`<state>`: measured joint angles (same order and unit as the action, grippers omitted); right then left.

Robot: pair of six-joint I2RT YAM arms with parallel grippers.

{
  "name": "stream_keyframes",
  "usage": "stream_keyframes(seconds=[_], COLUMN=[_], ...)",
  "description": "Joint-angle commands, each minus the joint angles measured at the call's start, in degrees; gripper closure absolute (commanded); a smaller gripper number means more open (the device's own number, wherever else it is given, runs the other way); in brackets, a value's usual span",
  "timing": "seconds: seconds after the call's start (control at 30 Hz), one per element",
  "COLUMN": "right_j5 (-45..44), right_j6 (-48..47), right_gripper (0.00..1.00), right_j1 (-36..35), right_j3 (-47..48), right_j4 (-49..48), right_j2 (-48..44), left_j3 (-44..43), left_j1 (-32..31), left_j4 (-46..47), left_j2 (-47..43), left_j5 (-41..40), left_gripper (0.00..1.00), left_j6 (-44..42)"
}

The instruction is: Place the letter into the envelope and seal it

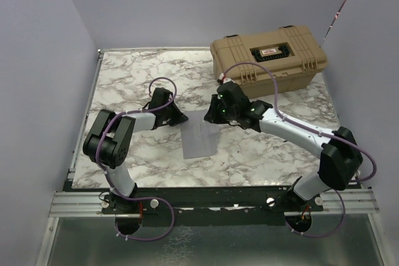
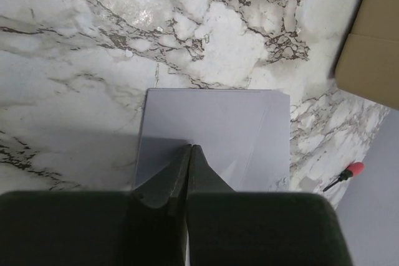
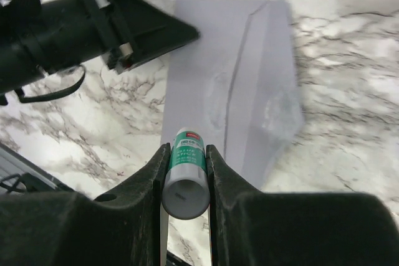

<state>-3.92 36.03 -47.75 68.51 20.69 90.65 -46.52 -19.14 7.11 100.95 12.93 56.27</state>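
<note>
Left side: the left arm reaches in from 7 o'clock. The left gripper (image 1: pixel 181 118) is at about 10 o'clock from the envelope (image 1: pixel 199 139). In the left wrist view its jaws are pressed together with nothing visible between them, and the tips sit on the blue-grey sheet near its edge.

Centre: the envelope lies flat on the marble table (image 1: pixel 124 79), between the two grippers and slightly nearer the arm bases than either. A diagonal crease runs across its face. Whether the flap is stuck down cannot be told. The letter does not show in any view.

Right of centre: the right gripper (image 1: pixel 216 115) is at about 1 o'clock from the envelope. The right wrist view shows it clamped on a glue stick (image 3: pixel 186 172) with a green and white label, held lengthwise between the fingers. The stick's far end points at the face of the envelope, but contact cannot be confirmed.

Far right: a tan toolbox (image 1: pixel 269 57), lid closed, is at 1 o'clock on the table, behind the right gripper. A red-handled screwdriver (image 2: pixel 345 174) lies on the marble, apart from the envelope.
</note>
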Motion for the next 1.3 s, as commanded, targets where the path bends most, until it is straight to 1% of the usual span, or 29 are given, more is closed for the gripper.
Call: stream_keyframes(seconds=[0.0,0.17,0.3,0.37,0.43,0.6,0.7,0.77,0.93,1.1,1.27], right_j5=[3.6,8.2,13.7,15.9,18.3,20.3,24.0,27.1,31.5,37.1,42.6], right_j6=[4.0,8.5,11.2,12.4,13.4,15.0,16.7,16.5,11.1,11.7,12.9], right_gripper=[1.00,0.99,0.99,0.99,0.99,0.98,0.95,0.96,0.97,0.96,0.92], right_j1=[5.0,12.4,18.4,21.4,24.4,30.4,35.1,37.1,38.5,40.7,43.3], right_j3=[-7.5,-16.9,-23.4,-25.9,-27.5,-30.1,-32.5,-33.0,-27.0,-25.5,-24.9], right_j4=[-2.9,-7.8,-12.5,-14.7,-16.7,-19.5,-24.1,-26.5,-23.2,-26.3,-29.7], right_j2=[-5.8,-13.3,-17.1,-18.4,-18.8,-18.7,-16.6,-13.7,-4.2,1.2,6.5], left_j3=[1.9,0.8,0.0,-0.8,-1.5,-2.2,-2.3,-2.5,-3.1,-2.8,-1.9], left_j1=[0.3,0.2,0.2,0.2,0.2,0.2,0.2,0.2,0.2,0.2,0.2], left_j4=[-14.9,-15.0,-15.6,-15.9,-16.5,-17.8,-19.2,-20.2,-22.8,-24.5,-24.7], left_j2=[1.1,-4.2,-8.5,-9.8,-10.7,-12.8,-14.5,-15.7,-18.8,-19.9,-19.1], left_j5=[-2.0,3.1,5.3,6.8,7.8,7.9,6.3,4.8,1.1,1.0,2.0], left_gripper=[0.96,0.67,0.44,0.36,0.31,0.23,0.18,0.16,0.11,0.08,0.07], left_j6=[-8.0,-9.8,-11.1,-11.8,-12.6,-13.9,-15.0,-15.9,-20.4,-24.6,-25.7])
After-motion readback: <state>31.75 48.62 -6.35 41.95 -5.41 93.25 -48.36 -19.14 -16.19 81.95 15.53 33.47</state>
